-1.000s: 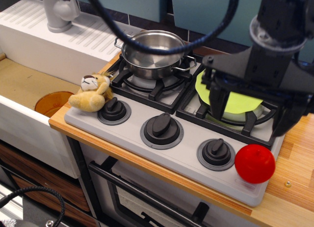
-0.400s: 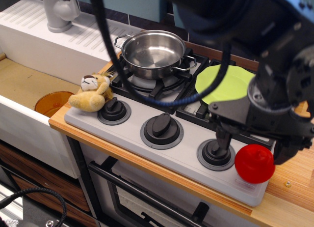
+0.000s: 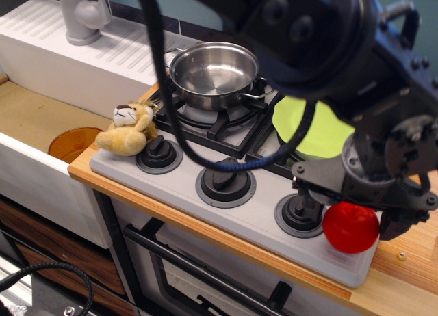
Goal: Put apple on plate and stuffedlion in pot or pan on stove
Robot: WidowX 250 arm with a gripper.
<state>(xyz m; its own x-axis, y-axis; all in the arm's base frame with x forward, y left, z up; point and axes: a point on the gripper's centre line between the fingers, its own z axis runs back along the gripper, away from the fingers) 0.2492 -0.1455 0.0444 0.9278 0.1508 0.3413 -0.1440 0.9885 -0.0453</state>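
The red apple (image 3: 351, 228) sits on the front right corner of the grey stove (image 3: 256, 210), beside the right knob. My gripper (image 3: 349, 210) is low over it and open, with one finger (image 3: 306, 201) left of the apple by the knob and the other (image 3: 395, 224) to its right. The lime-green plate (image 3: 321, 135) lies on the right burner, partly hidden by the arm. The steel pot (image 3: 213, 73) stands empty on the left burner. The stuffed lion (image 3: 128, 129) lies on the stove's front left corner, next to the left knob.
An orange-brown round dish (image 3: 72, 143) lies in the sink (image 3: 34, 114) to the left. A grey faucet (image 3: 81, 15) stands at the back left. A wooden counter (image 3: 410, 261) runs to the right of the stove. A black cable (image 3: 205, 162) hangs across the burners.
The gripper has moved from above the plate forward and down until its fingers straddle the apple. The apple has shifted slightly to the left. The lion, pot and plate have not moved.
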